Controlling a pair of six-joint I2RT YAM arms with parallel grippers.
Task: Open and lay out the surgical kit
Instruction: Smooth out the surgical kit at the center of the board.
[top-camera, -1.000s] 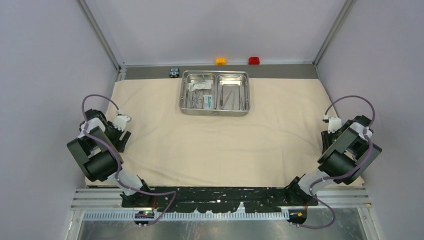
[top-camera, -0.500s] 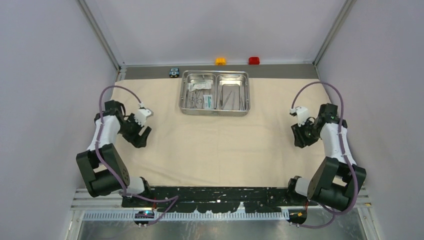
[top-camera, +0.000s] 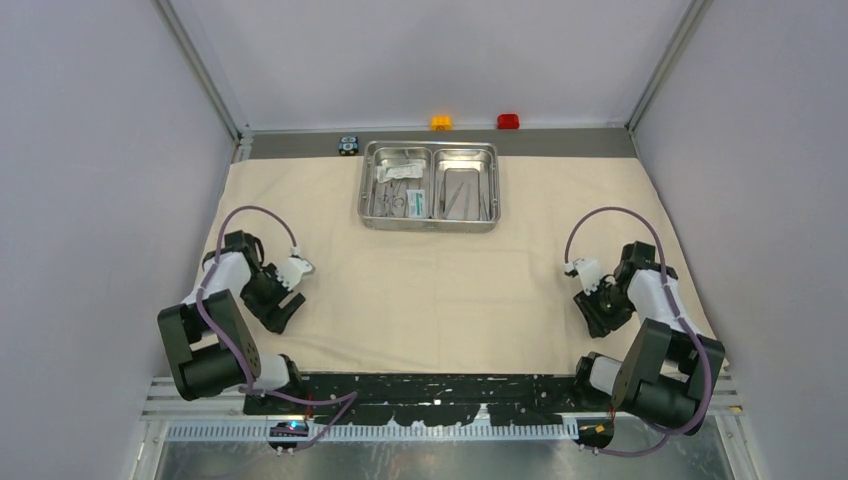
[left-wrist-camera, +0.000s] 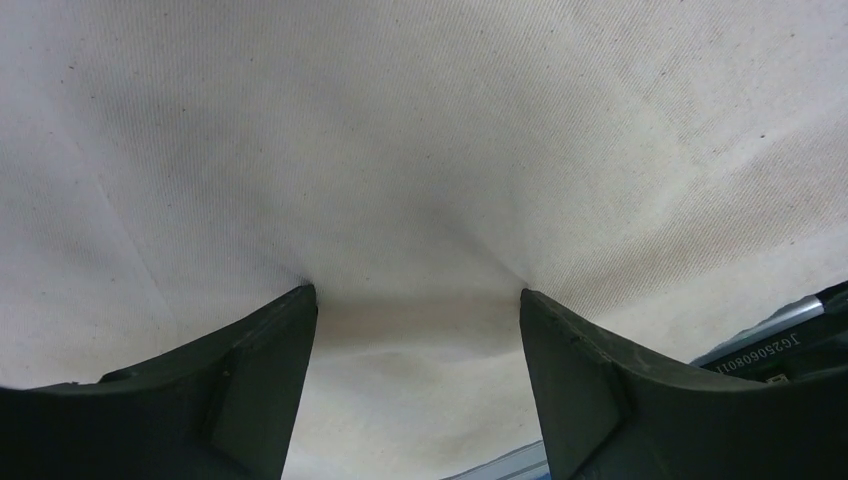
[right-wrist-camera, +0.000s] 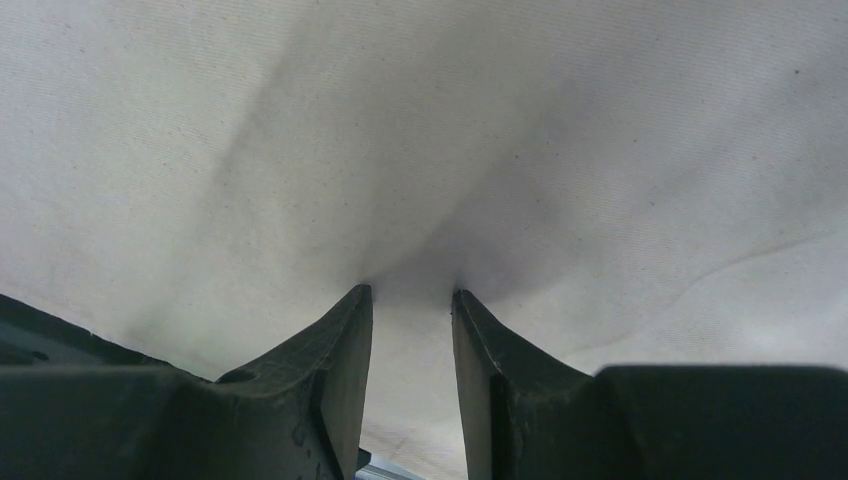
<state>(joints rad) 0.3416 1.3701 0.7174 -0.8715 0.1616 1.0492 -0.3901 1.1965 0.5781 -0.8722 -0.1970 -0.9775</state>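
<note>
The beige cloth wrap (top-camera: 450, 290) lies spread flat over the table. At its far middle stands the steel two-compartment tray (top-camera: 365, 190). The tray holds ring-handled tools (top-camera: 393, 200), a white-and-green packet (top-camera: 416, 203) and thin straight tools (top-camera: 462, 195). My left gripper (top-camera: 283, 310) points down at the cloth near its front left. It is open wide (left-wrist-camera: 413, 295), with both fingertips (left-wrist-camera: 300, 300) resting on the fabric. My right gripper (top-camera: 598, 318) is at the front right and stands narrowly open (right-wrist-camera: 411, 292). Its fingertips (right-wrist-camera: 362, 298) dimple the cloth (right-wrist-camera: 420, 150), with nothing pinched between them.
A small black-and-blue block (top-camera: 347, 145), an orange button (top-camera: 441, 122) and a red button (top-camera: 508, 121) sit along the back ledge. Grey walls close in both sides. A black base plate (top-camera: 440, 385) and a metal rail border the cloth's near edge.
Both arms have swung in from the cloth's side edges toward its front. The tray and cloth have not moved.
</note>
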